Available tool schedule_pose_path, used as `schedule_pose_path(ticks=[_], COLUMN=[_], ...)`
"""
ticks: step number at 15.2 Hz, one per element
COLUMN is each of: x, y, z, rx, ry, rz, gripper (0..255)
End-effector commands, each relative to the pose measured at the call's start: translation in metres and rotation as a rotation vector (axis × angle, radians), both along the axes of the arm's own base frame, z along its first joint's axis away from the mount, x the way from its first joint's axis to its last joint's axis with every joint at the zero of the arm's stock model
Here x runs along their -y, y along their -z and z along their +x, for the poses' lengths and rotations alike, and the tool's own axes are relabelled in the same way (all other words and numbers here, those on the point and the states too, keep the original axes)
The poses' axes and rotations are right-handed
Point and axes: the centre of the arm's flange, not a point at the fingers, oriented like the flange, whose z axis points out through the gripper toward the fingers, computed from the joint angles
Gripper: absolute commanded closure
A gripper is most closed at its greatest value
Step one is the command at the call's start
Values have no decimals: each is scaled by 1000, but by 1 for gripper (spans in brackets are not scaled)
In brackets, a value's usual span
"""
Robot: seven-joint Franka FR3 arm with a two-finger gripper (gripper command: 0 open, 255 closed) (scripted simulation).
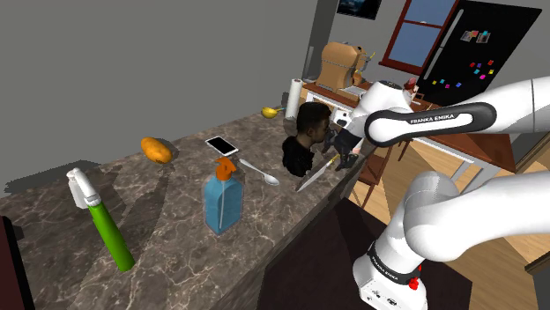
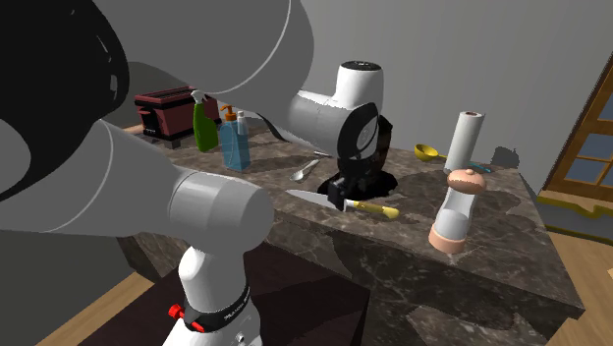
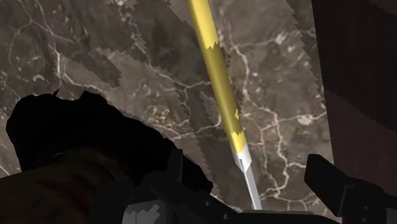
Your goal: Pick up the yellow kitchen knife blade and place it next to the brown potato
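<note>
Knife, yellow handle and grey blade, flat on the marbled table at the edge nearest the stand. Likely light, stiff and thin; lying so low, prone to skate or pivot if pinched off-centre. Best taken across the handle's middle, clear of the slick blade. Pincer open, fingers astride the knife where handle meets blade, not touching. Dark bust just beside. Orange-brown potato well apart along the table.
</note>
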Motion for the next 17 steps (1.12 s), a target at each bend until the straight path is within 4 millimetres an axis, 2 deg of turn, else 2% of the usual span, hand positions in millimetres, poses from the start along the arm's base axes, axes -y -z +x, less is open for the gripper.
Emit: schedule_pose_path(ticks=[1,6,7,15,17], x=[0,0,0,1,0], y=[2,2,3,3,-3], z=[0,0,0,0,0], rx=[-2,-2,-2,-2,-2], ry=[0,0,0,0,0], rz=[0,0,0,0,0], gripper=[0,0,255,255,255])
